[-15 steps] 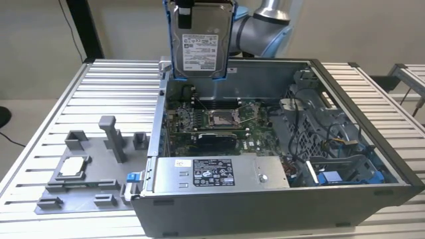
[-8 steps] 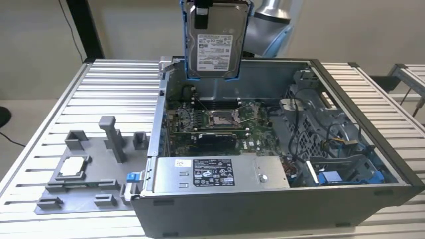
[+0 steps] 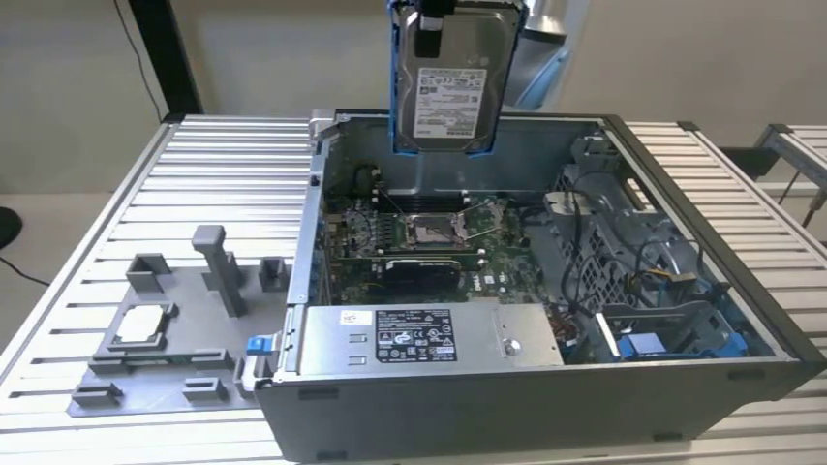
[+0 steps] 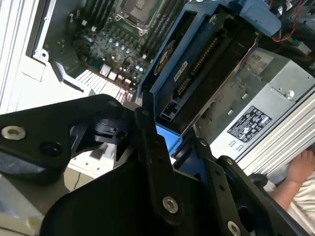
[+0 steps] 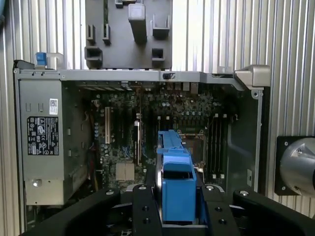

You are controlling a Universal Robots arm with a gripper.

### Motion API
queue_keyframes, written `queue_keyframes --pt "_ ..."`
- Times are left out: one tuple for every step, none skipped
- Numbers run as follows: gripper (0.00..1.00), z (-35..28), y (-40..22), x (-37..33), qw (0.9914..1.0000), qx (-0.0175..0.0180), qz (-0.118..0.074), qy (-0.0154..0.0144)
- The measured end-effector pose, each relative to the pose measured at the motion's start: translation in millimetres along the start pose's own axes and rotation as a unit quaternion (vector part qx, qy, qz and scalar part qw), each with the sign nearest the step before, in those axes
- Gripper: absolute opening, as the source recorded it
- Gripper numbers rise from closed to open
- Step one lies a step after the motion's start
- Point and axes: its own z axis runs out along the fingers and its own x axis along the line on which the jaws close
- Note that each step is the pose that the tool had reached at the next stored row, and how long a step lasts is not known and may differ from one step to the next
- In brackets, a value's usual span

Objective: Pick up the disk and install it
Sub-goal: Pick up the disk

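Item: disk (image 3: pixel 455 82), blue-framed, held upright and clear above the open computer case (image 3: pixel 517 412), near its far wall. Gripper (image 5: pixel 177 201): jaws clenched on the disk's blue frame. Step: carrying, pickup done, not yet seated. Requirement: alignment with what is probably the drive bay (image 3: pixel 659 339), half hidden by cables.

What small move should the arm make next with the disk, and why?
Probably carry it toward the exterior view's right: the tool holds the disk upright, high above the far wall of the open case, while the metal cage with blue parts sits at that side.
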Motion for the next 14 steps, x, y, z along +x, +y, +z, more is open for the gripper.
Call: queue_keyframes --pt "0.00 0.0 -4.0 0.0 1.00000 0.0000 0.000 0.0000" --pt "0.00 -0.2 -7.8 0.0 1.00000 0.0000 0.000 0.0000" --pt "0.00 -0.2 -11.6 0.0 1.00000 0.0000 0.000 0.0000" --pt "0.00 -0.3 -15.3 0.0 1.00000 0.0000 0.000 0.0000" --pt "0.00 -0.4 -19.3 0.1 1.00000 0.0000 0.000 0.0000" --pt "0.00 -0.4 -23.1 0.1 1.00000 0.0001 0.000 -0.0001" --pt "0.00 -0.5 -27.1 0.1 1.00000 0.0000 0.000 -0.0001" --pt "0.00 -0.6 -31.0 0.1 1.00000 0.0000 0.000 0.0000" --pt "0.00 -0.7 -34.8 0.2 1.00000 0.0000 0.000 0.0000" --pt "0.00 -0.8 -38.8 0.2 1.00000 0.0000 0.000 0.0000" --pt "0.00 -0.9 -42.9 0.2 1.00000 0.0000 0.000 0.0000" --pt "0.00 -1.0 -46.8 0.3 1.00000 0.0000 0.000 0.0000" --pt "0.00 -1.1 -50.8 0.3 1.00000 0.0000 0.000 0.0000" --pt "0.00 -1.2 -54.9 0.3 1.00000 0.0000 0.000 0.0000"
